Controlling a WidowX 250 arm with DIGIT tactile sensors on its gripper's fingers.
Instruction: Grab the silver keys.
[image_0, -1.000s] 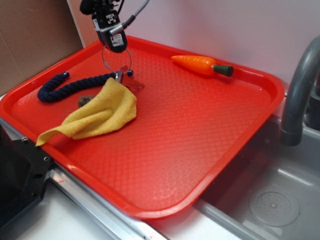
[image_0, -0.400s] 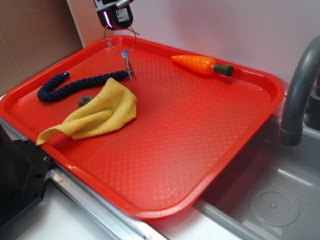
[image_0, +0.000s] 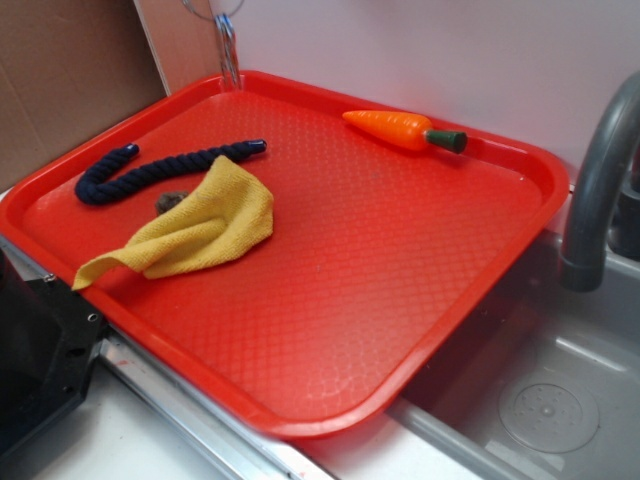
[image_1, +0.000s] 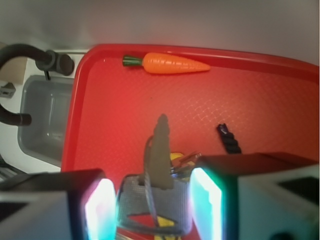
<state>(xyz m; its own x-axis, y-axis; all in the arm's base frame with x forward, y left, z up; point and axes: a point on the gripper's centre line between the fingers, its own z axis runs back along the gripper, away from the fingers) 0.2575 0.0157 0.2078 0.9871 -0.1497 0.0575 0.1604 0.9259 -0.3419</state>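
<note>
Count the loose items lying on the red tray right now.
3. The toy carrot lies by the far rim, the navy rope at the far left, the yellow cloth beside it. A small dark object peeks from under the cloth; more may be hidden.

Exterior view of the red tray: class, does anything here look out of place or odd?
The silver keys hang in the air above the tray's far corner, not lying on it; the wrist view shows them dangling between the tool's fingers. The yellow cloth lies crumpled, partly over the blue rope. Nothing looks spilled or damaged.
</note>
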